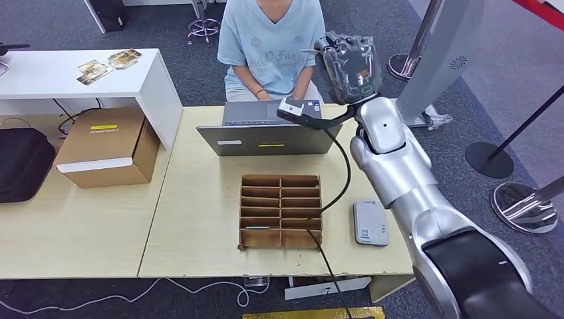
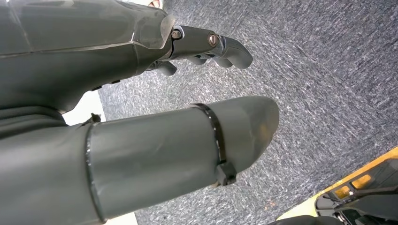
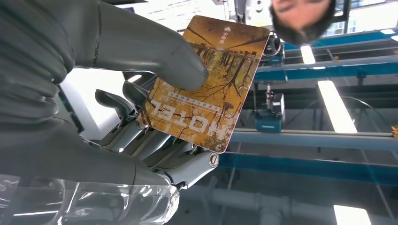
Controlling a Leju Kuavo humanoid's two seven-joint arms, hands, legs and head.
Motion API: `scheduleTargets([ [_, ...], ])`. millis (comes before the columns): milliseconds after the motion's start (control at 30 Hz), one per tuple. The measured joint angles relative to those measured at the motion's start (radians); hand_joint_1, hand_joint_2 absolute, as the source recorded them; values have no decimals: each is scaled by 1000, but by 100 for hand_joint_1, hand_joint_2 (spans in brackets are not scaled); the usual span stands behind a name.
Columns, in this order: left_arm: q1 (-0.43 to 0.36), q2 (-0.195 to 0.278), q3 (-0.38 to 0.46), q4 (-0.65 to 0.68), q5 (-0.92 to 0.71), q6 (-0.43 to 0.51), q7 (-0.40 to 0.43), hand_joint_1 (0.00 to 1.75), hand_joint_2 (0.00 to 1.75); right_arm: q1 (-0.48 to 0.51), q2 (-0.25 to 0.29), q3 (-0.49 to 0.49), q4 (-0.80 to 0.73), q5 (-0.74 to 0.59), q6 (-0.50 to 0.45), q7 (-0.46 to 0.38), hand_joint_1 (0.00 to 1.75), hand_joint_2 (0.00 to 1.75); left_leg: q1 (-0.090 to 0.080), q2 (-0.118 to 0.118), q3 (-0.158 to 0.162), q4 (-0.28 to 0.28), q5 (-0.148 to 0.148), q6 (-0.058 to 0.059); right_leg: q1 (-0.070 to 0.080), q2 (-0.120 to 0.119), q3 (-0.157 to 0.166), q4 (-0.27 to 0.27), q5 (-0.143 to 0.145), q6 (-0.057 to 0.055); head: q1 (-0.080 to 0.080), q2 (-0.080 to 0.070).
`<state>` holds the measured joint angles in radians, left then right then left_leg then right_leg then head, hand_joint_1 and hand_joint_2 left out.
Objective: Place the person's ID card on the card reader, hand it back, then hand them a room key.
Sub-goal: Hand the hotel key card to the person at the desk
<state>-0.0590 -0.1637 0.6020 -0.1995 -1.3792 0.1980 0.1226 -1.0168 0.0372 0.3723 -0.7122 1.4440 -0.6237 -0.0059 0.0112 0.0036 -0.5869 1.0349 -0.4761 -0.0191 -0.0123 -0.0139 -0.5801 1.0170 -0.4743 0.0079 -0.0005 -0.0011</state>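
My right hand point(image 1: 350, 66) is raised above the table's far edge, in front of the seated person point(image 1: 271, 41) in a light blue shirt. In the right wrist view that hand point(image 3: 141, 122) pinches an orange hotel room key card point(image 3: 206, 84) between thumb and fingers, and the person's head shows beyond the card. The grey card reader point(image 1: 370, 223) lies on the table near its right edge, with nothing on it. My left hand point(image 2: 141, 136) hangs over grey carpet, its fingers apart and holding nothing.
A brown compartment box point(image 1: 280, 211) stands mid-table, with a grey laptop point(image 1: 269, 131) behind it. A cardboard box point(image 1: 108, 147) and a black bag point(image 1: 22, 163) sit at the left. Some cards point(image 1: 106, 65) lie on a white desk. Stanchion bases point(image 1: 525, 206) stand at the right.
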Motion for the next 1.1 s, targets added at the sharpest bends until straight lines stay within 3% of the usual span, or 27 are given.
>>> scheduleTargets([
  [300,-1,-4,0,0,-2,-2,3,0,0,-123,84,53,140,20,115,72,175,175,0,0,-1,0,0,0,0,0,0,0,0,0,0,0],
  [500,-1,-5,0,0,4,-9,16,0,0,-184,139,61,226,0,359,180,175,175,0,0,-1,0,0,0,0,0,0,0,0,0,0,0],
  [600,0,-5,0,0,6,-12,21,0,0,-205,160,61,257,-14,434,211,175,175,0,0,-1,0,0,0,0,0,-1,0,0,0,0,0],
  [1100,-1,-9,0,0,0,-20,29,0,0,-241,179,60,308,-42,475,249,175,175,0,0,-1,0,0,0,0,0,-1,0,0,0,0,0],
])
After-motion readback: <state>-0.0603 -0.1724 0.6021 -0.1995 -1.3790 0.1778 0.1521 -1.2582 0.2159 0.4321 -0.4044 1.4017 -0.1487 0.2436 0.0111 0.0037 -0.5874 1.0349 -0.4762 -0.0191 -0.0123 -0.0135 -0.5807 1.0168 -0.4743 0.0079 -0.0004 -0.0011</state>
